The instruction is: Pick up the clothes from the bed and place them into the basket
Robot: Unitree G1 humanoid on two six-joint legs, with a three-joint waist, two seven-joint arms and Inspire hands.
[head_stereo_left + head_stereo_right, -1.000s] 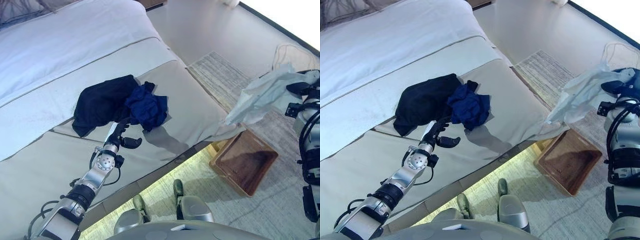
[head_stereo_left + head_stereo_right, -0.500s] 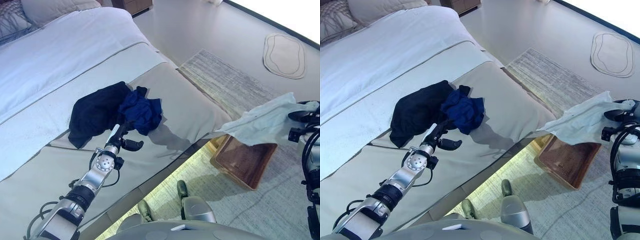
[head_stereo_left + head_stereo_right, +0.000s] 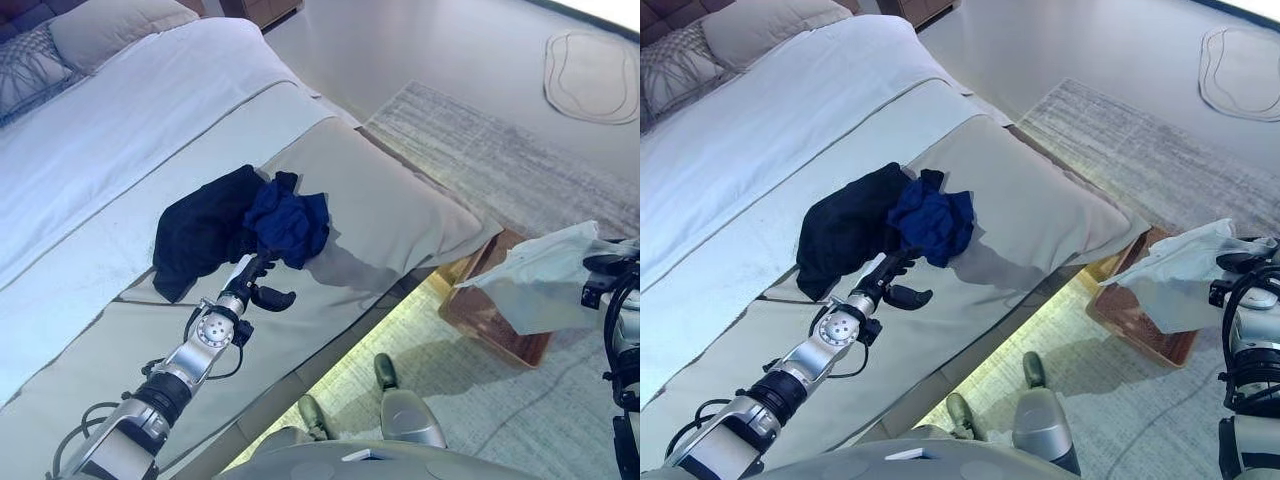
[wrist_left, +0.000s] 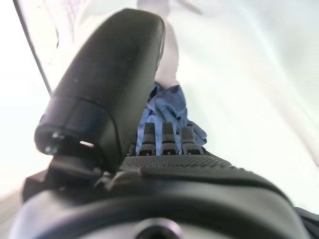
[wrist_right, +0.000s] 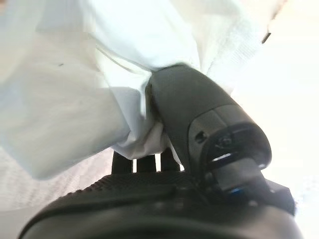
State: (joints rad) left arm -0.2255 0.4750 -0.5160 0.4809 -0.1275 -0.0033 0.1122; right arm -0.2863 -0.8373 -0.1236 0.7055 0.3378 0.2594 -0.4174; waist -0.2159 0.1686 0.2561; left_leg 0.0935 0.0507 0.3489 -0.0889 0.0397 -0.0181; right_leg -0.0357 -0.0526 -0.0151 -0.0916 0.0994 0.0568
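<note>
A black garment (image 3: 205, 228) and a crumpled blue garment (image 3: 288, 222) lie together on the beige bed cover (image 3: 390, 205). My left hand (image 3: 255, 285) is held open above the cover just in front of them, fingers pointing at the blue garment (image 4: 168, 107), thumb out to the side. My right hand (image 3: 612, 270) is shut on a pale white-blue garment (image 3: 545, 278) and holds it in the air over the brown basket (image 3: 495, 325) on the floor. In the right wrist view the cloth (image 5: 75, 99) is pinched between thumb and fingers.
The bed's white sheet (image 3: 130, 120) and pillows (image 3: 100, 30) lie further back. A grey striped rug (image 3: 500, 160) lies under the basket beside the bed. A small oval mat (image 3: 590, 60) lies on the floor at the far right.
The camera has shifted. My right hand has lowered the pale garment from beside the bed corner to hang over the basket. My left hand has stayed by the dark clothes.
</note>
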